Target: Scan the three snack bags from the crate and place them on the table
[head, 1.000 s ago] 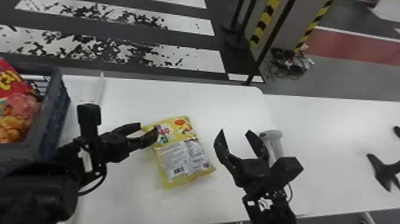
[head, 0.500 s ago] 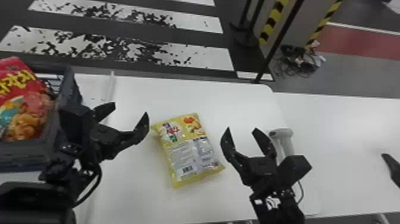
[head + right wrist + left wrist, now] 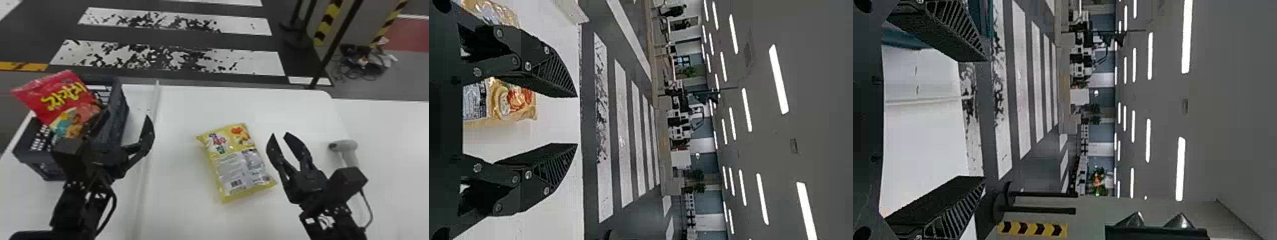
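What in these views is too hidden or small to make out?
- Inside the crate, head view: whatever lies beneath the red snack bag, which covers it.
- Part of the scanner's handle, head view: behind the right gripper.
- Yellow bag's fine print, head view: too small.

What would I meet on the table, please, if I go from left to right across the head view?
Crate → yellow snack bag → pale scanner.
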Controlling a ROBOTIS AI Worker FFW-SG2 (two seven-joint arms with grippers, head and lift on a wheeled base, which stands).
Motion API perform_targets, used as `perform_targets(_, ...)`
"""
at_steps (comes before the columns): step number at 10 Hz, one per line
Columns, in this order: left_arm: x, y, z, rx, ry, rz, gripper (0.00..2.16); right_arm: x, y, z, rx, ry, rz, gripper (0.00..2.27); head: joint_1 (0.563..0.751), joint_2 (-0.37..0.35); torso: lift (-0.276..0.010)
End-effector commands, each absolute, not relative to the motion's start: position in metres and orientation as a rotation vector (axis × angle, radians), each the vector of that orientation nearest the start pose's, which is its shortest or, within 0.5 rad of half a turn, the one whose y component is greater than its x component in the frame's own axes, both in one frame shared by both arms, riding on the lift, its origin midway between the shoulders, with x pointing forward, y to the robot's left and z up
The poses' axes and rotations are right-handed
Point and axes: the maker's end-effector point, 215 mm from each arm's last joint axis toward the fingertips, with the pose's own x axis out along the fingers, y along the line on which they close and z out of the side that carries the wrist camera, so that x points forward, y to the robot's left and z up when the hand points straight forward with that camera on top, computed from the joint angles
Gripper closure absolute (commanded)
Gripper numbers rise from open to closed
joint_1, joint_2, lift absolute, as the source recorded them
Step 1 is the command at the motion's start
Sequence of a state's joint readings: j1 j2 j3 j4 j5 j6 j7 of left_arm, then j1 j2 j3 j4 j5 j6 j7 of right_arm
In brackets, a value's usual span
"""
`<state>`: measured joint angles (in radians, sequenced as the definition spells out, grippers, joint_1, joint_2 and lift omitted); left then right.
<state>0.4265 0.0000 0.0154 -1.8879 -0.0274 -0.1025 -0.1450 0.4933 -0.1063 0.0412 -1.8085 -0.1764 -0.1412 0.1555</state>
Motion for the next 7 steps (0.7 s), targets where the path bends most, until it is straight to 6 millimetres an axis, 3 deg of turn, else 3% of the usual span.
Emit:
perform_targets(1,0.451,0.222,-0.358,0.033,-0.018,-0.087,0.02,0.425,-0.173,-0.423,0.077,0.13,0.279,2.22,0.695,-0.002,-0.062)
perform_targets(3,0.444,0.233,-0.362,0.029,-0.009,-0.067,0.02,0.424,-0.123,-0.419,0.059,0.117,0.45,2.25,0.695,0.09,-0.062)
perform_targets(7,0.438,0.238,-0.365,0.033,0.0,-0.064,0.03,0.432,-0.043,-0.448,-0.017,0.188,0.635,2.25,0.695,0.209,-0.062)
